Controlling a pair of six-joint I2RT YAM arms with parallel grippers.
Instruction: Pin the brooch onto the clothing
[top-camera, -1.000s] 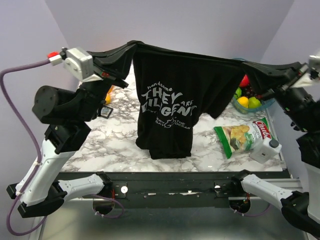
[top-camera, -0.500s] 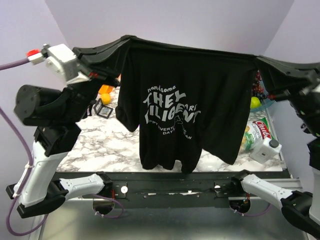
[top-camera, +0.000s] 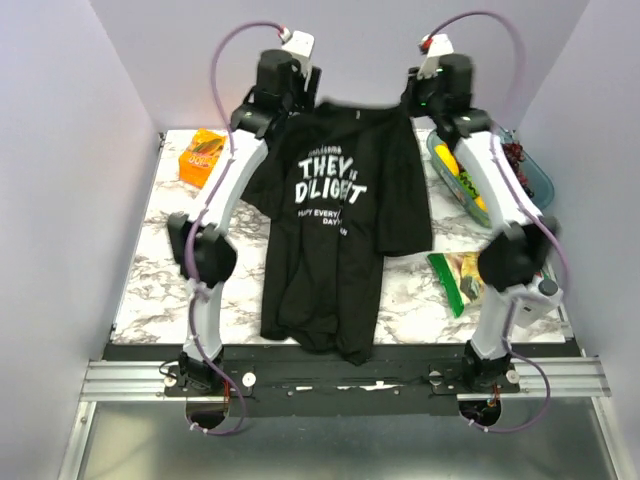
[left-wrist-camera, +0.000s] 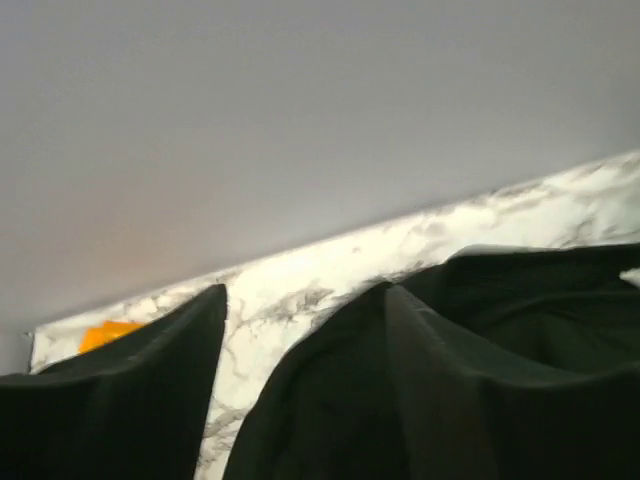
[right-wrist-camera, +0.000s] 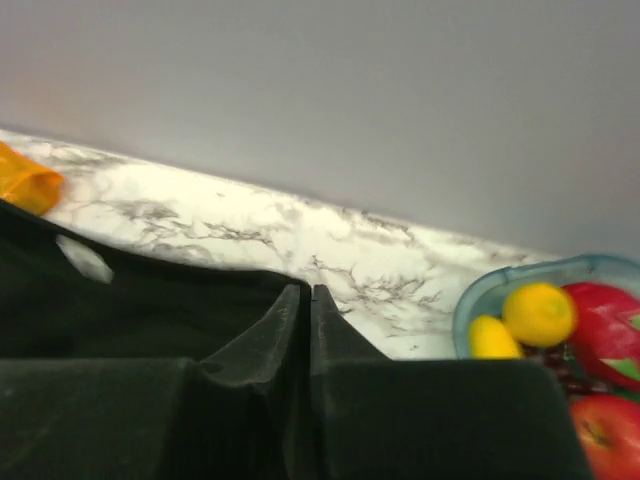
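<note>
The clothing (top-camera: 335, 250), a black T-shirt with white lettering, is being laid on the marble table, with its collar still in the air toward the far edge. Both arms reach out to that far edge. My left gripper (top-camera: 300, 88) stands at the left shoulder, its jaws wide apart (left-wrist-camera: 305, 295), with black cloth (left-wrist-camera: 540, 300) lying slack between and beside them. My right gripper (top-camera: 420, 95) stands at the right shoulder. Its fingertips (right-wrist-camera: 311, 290) are pressed nearly together where the shirt's edge (right-wrist-camera: 150, 310) ends. The brooch is out of view.
An orange packet (top-camera: 204, 155) lies at the far left. At the far right stands a blue bowl (top-camera: 532, 172) of fruit, with lemons (right-wrist-camera: 540, 312) in it. A chips bag (top-camera: 460, 275) and a white carton (top-camera: 540, 295) lie right of the shirt. The back wall is close behind both grippers.
Both arms have swung from holding the shirt stretched in the air to reaching over the far edge. The shirt is now being laid on the table. The left jaws have opened.
</note>
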